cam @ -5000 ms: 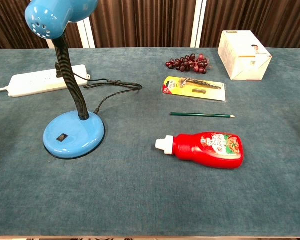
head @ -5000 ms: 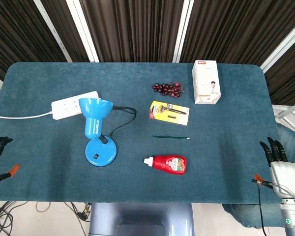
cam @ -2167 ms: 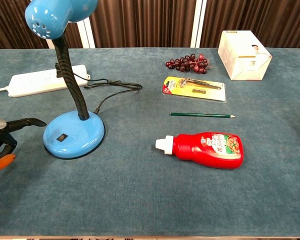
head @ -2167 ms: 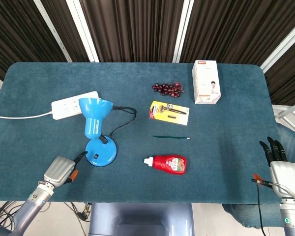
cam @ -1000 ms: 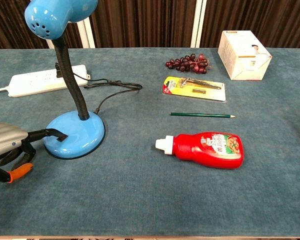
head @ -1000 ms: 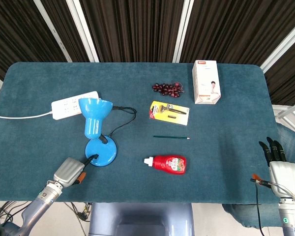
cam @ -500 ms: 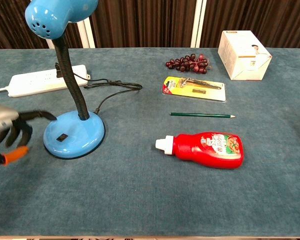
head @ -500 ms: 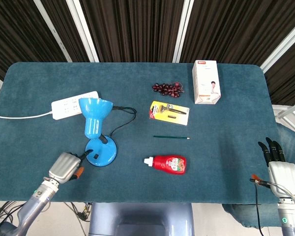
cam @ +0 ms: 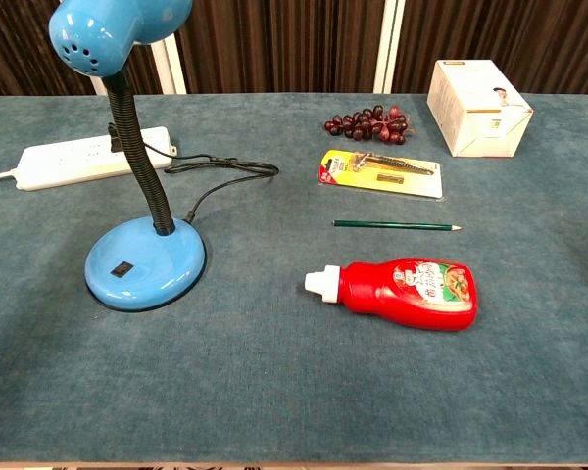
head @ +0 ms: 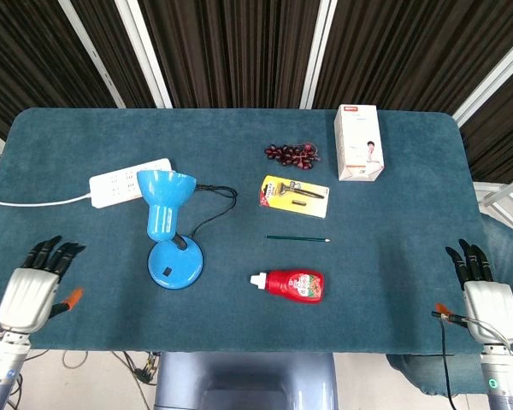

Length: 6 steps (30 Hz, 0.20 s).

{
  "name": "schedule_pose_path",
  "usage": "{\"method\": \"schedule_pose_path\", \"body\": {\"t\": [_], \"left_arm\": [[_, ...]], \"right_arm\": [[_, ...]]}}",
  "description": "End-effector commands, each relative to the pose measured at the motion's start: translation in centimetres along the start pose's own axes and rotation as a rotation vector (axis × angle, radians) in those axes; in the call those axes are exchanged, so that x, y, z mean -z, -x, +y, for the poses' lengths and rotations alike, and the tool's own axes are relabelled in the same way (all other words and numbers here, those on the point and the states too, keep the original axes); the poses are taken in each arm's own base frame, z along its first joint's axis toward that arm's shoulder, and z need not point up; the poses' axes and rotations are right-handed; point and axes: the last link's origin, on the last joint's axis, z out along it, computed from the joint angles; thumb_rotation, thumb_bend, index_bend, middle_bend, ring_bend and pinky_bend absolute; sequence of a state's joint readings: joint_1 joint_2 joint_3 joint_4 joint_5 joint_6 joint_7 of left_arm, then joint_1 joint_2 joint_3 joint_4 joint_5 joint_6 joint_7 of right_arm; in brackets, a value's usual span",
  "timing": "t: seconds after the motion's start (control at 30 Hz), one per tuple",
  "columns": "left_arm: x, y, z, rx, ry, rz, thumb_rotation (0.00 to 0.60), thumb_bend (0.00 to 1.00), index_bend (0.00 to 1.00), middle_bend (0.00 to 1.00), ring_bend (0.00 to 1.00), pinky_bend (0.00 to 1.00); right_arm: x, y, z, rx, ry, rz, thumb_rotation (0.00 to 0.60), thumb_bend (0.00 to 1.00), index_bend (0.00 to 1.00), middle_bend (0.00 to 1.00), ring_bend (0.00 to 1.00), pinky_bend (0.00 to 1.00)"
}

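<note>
A blue desk lamp (head: 169, 229) (cam: 132, 147) stands on the table's left half, its black cord running to a white power strip (head: 128, 181) (cam: 88, 157). My left hand (head: 34, 290) hovers at the front left of the table, fingers spread, holding nothing, well left of the lamp base. My right hand (head: 481, 286) sits at the front right edge, fingers extended and empty. Neither hand shows in the chest view. A red ketchup bottle (head: 292, 284) (cam: 402, 293) lies on its side in front of a green pencil (head: 297, 238) (cam: 396, 225).
A yellow razor pack (head: 294, 195) (cam: 380, 172), dark grapes (head: 291, 154) (cam: 367, 125) and a white box (head: 357, 142) (cam: 477, 107) lie toward the back right. The blue table cloth (head: 393, 222) extends beneath both hands.
My left hand has drawn back from the lamp base to the front left, opened its fingers, and left the chest view. The right hand has barely moved.
</note>
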<state>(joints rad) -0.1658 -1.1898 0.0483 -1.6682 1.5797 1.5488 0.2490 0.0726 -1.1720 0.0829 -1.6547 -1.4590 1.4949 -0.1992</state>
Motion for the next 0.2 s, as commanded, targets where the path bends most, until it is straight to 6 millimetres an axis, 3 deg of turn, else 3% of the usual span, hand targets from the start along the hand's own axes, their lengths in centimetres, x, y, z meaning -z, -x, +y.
{"method": "schedule_pose_path", "body": {"t": [0.03, 0.13, 0.2], "left_arm": [[1.25, 0.34, -1.87, 0.037, -0.081, -0.04, 0.6, 0.22, 0.16, 0.16, 0.07, 0.12], [1.26, 0.15, -2.1, 0.031, -0.08, -0.031, 0.6, 0.22, 0.16, 0.16, 0.07, 0.12], [1.29, 0.07, -2.19, 0.045, -0.079, -0.033, 0.6, 0.22, 0.16, 0.16, 0.07, 0.11]], "right_arm": [[0.03, 0.0, -0.08, 0.001, -0.004, 0.001, 0.6, 0.14, 0.12, 0.05, 0.04, 1.0], [0.06, -0.08, -0.04, 0.007, -0.005, 0.006, 0.6, 0.14, 0.12, 0.05, 0.04, 0.99], [0.06, -0.13, -0.03, 0.006, -0.006, 0.007, 0.6, 0.14, 0.12, 0.05, 0.04, 0.62]]}}
